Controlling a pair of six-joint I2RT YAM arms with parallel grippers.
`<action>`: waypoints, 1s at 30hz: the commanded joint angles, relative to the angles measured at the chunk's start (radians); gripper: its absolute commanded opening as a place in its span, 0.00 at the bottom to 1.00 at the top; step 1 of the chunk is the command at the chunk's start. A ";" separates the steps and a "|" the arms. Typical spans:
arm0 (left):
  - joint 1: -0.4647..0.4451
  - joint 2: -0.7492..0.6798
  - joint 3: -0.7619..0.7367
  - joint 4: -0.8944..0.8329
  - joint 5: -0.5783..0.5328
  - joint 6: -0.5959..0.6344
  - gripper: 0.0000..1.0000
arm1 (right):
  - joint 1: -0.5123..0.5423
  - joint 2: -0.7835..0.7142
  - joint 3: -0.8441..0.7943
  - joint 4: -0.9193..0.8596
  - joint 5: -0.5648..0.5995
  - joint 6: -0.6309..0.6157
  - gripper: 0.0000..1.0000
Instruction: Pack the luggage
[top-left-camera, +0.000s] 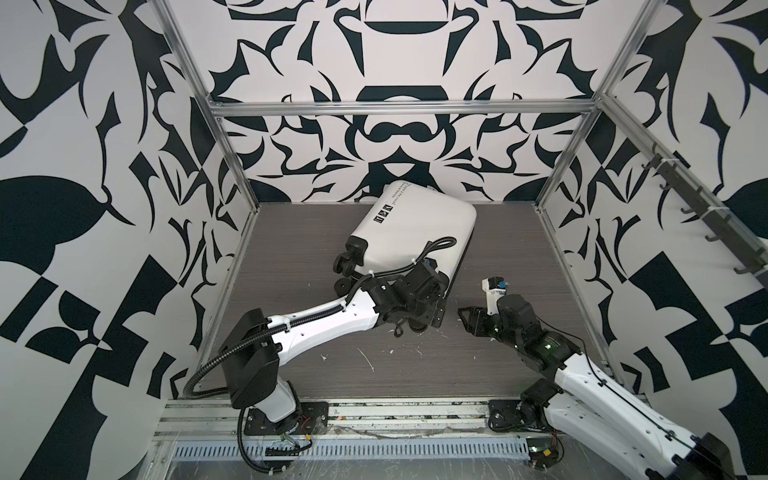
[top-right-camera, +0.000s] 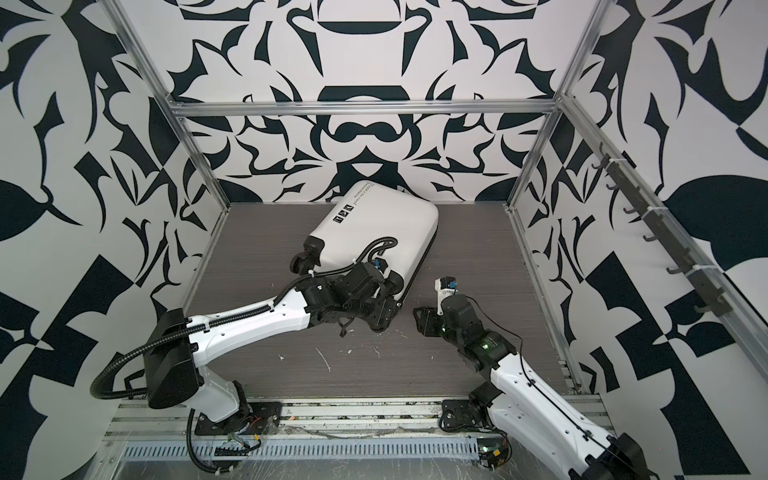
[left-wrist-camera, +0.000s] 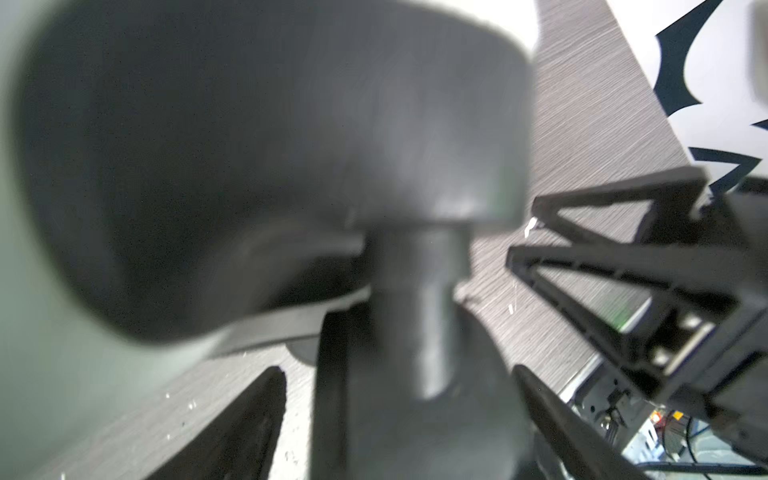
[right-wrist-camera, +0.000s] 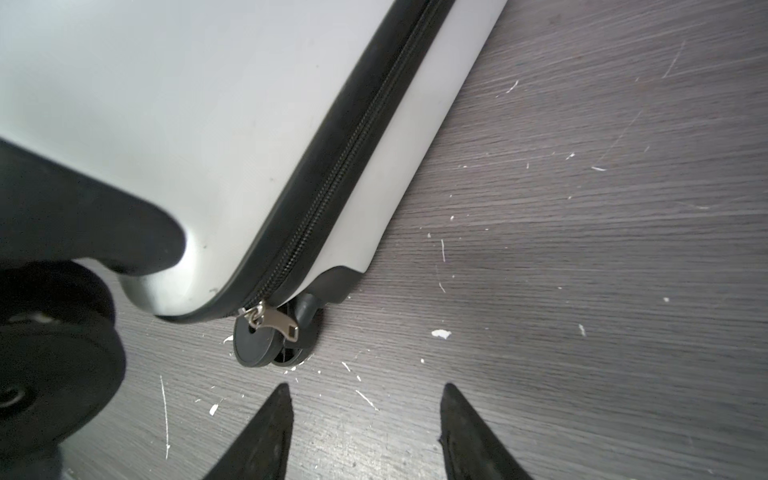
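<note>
My left gripper (left-wrist-camera: 399, 370) gapes around the white hard-shell suitcase's (right-wrist-camera: 166, 124) black spinner wheel (left-wrist-camera: 395, 436); right gripper (right-wrist-camera: 366, 386), half-open, holds nothing.

2 top cams sit high, side by side, look down from far; both see whole table (top-left-camera: 291, 270). Wrist cams v. close, both at wheel end of luggage (right-wrist-camera: 166, 104).

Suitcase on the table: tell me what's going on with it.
The white suitcase lies closed on the table, zipped along its visible side. The left gripper is at its wheel end, jaws open astride a spinner wheel. The right gripper hangs open and empty just short of the zipper pull.
</note>
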 joint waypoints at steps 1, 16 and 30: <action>0.001 0.024 0.036 -0.026 -0.016 0.025 0.87 | -0.003 0.000 -0.004 0.059 -0.024 -0.017 0.58; 0.004 0.097 0.099 -0.075 -0.043 0.054 0.78 | -0.003 0.023 -0.010 0.081 -0.033 -0.015 0.58; 0.018 0.086 0.073 -0.041 -0.057 0.041 0.39 | -0.004 0.028 -0.023 0.091 0.012 -0.024 0.54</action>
